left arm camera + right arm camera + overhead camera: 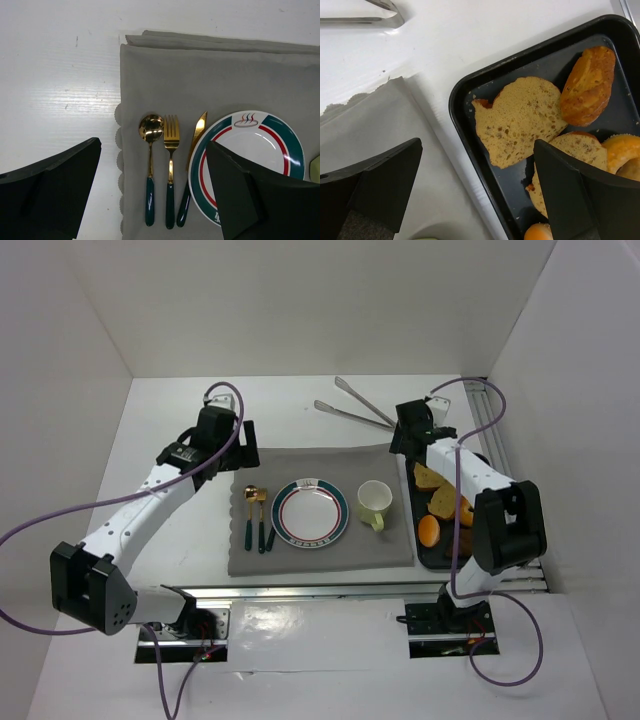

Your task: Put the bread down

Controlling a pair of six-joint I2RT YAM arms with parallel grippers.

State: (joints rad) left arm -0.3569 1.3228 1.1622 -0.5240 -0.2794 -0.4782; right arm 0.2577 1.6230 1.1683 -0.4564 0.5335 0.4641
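Two tan bread slices lie in a black tray (461,131): one slice (520,120) at its far-left corner, a second slice (575,149) partly behind my right finger. In the top view the bread (430,477) lies at the tray's far end. My right gripper (477,150) is open and empty, hovering over the tray's left rim beside the first slice; it is by the tray's far-left corner in the top view (402,443). A white plate (310,512) with a green and red rim sits on the grey placemat (330,558). My left gripper (152,145) is open and empty above the cutlery.
A gold spoon (150,127), fork (171,134) and knife (198,131) lie left of the plate (260,145). A pale green cup (374,503) stands right of it. Metal tongs (355,408) lie behind the mat. A golden roll (588,85) and orange pastries (430,530) share the tray.
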